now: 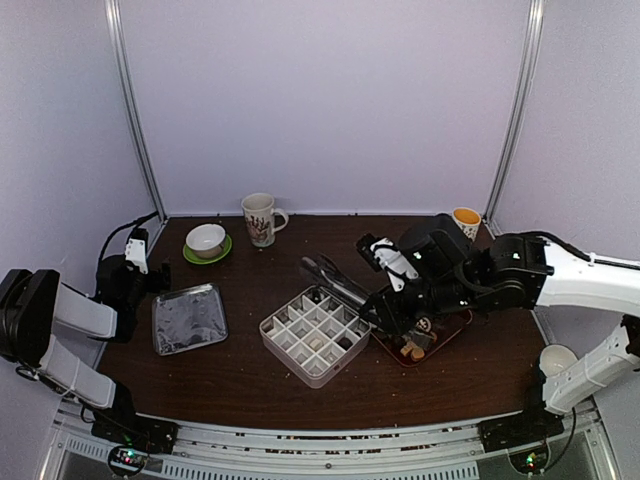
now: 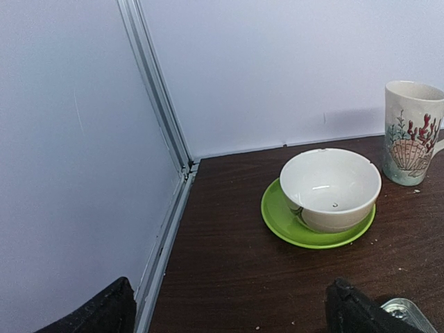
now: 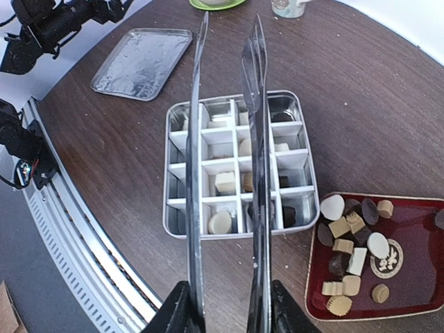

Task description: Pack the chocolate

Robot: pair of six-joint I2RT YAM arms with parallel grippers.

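The chocolate [image 3: 340, 227], small tan, dark and white pieces, lies in a red tray [image 3: 310, 281] at the right, also in the top view [image 1: 440, 350]. A few pieces [image 3: 220, 222] sit in cells of the divided plastic box [image 3: 166, 208], mid-table in the top view [image 1: 290, 360]. My right gripper [image 3: 227, 305] is shut on long plastic tongs [image 3: 253, 139]. The tong arms are spread and empty, hanging over the box. In the top view the right gripper [image 1: 385, 310] is between box and tray. My left gripper [image 2: 232, 312] is open and empty, far left [image 1: 135, 265].
A flat metal tray [image 1: 189, 318] lies left of the box. A white bowl on a green saucer [image 2: 329, 187] and a shell-print mug [image 2: 411, 132] stand at the back left. An orange-filled cup [image 1: 466, 220] is at the back right.
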